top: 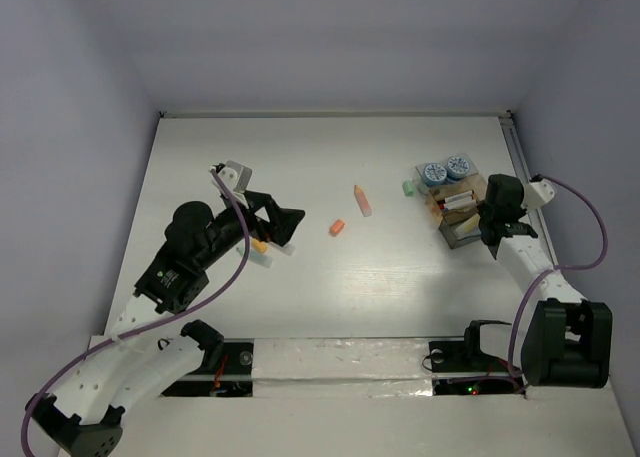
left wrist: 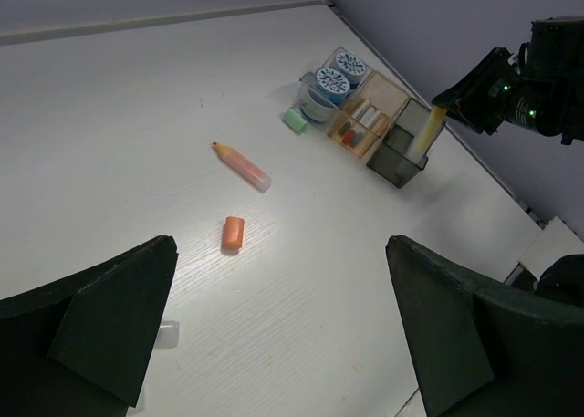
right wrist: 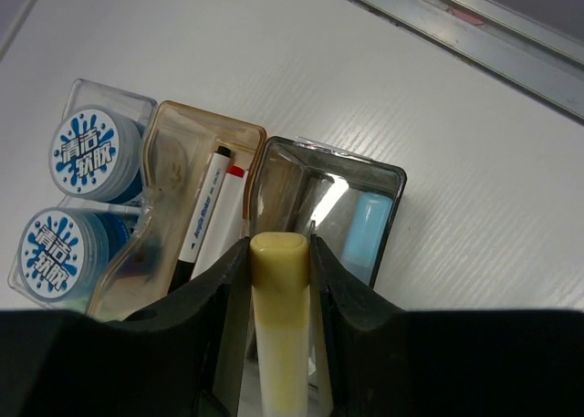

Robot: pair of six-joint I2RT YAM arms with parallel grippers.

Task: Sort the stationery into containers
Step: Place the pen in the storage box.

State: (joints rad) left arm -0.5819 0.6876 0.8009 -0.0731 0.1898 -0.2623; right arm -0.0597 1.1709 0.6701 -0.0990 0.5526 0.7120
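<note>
My right gripper [right wrist: 279, 245] is letting go of a yellow-capped marker [right wrist: 280, 294] over the dark clear container [right wrist: 394, 172], where a light blue stick [right wrist: 365, 227] lies. The brownish tray [right wrist: 172, 125] beside it holds white markers [right wrist: 204, 209], and two blue-and-white rolls [right wrist: 88, 149] fill the clear end compartment. On the table lie a green eraser [top: 408, 189], an orange-tipped marker [top: 361, 200] and an orange eraser [top: 338, 227]. My left gripper [top: 287, 227] is open and empty, just left of the orange eraser [left wrist: 233, 233].
A yellow stick [top: 260, 245] and two pale, clear markers [top: 274, 258] lie under the left gripper's near side. The containers [top: 455, 205] stand close to the table's right rail [top: 520, 157]. The back wall borders the far table edge.
</note>
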